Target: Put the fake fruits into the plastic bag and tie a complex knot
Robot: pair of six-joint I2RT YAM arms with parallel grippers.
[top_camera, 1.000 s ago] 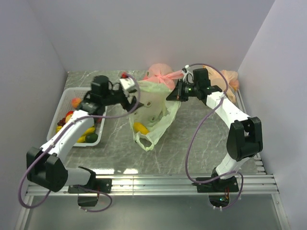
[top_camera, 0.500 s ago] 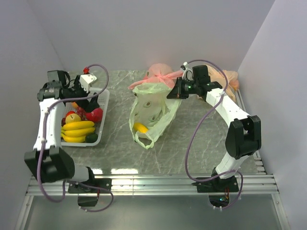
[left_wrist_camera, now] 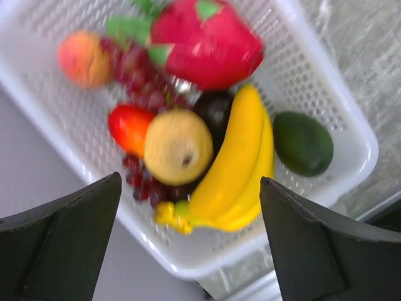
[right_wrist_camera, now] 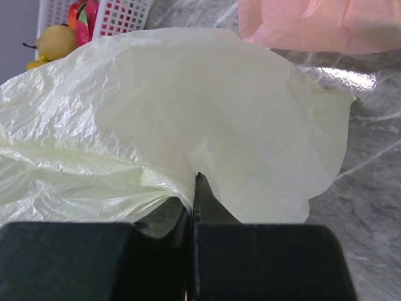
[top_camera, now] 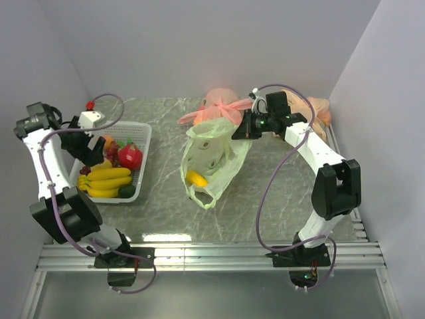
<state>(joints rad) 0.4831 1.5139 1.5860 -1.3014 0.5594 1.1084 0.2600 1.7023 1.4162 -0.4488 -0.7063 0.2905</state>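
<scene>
Near edge: both arm bases bolted side by side; grey marbled table (top_camera: 265, 199) runs away from them.

Left side, mid-table: white basket (top_camera: 145, 147) holds most of the fake fruits. Wrist view shows bananas (left_wrist_camera: 241, 157), dark green piece (left_wrist_camera: 304, 143), a yellowish pear-like fruit (left_wrist_camera: 177, 145), a small red piece (left_wrist_camera: 128, 125), grapes (left_wrist_camera: 135, 63), a peach (left_wrist_camera: 84, 58) and a big red piece with green leaves (left_wrist_camera: 207, 44). Left gripper (left_wrist_camera: 189, 183) hangs over the basket, fingers spread wide, nothing between them, not touching any fruit.

Centre: plastic bag (top_camera: 212, 156), pale green, lies slumped with its mouth toward the near side. One yellow fruit (top_camera: 194, 177) shows through the film low inside. Lower loop handle (top_camera: 202, 197) lies loose on the table; no knot made.

Right side: right gripper (right_wrist_camera: 195, 179) is clamped tight on the bag's upper edge, film pinched between the fingers, lifting that edge and holding the mouth up.

Far edge: pink bag (top_camera: 222, 103), knotted, just behind the green one; orange-tan bag (top_camera: 320, 109) beyond the right arm.

Judgement: the filling step is in hand, early on, with one fruit bagged and the rest in the basket. The next move calls for the left gripper to drop onto one fruit, probably the bananas or the pear lying uppermost, close on it, then carry it across to the held-open mouth. Tying comes later.
</scene>
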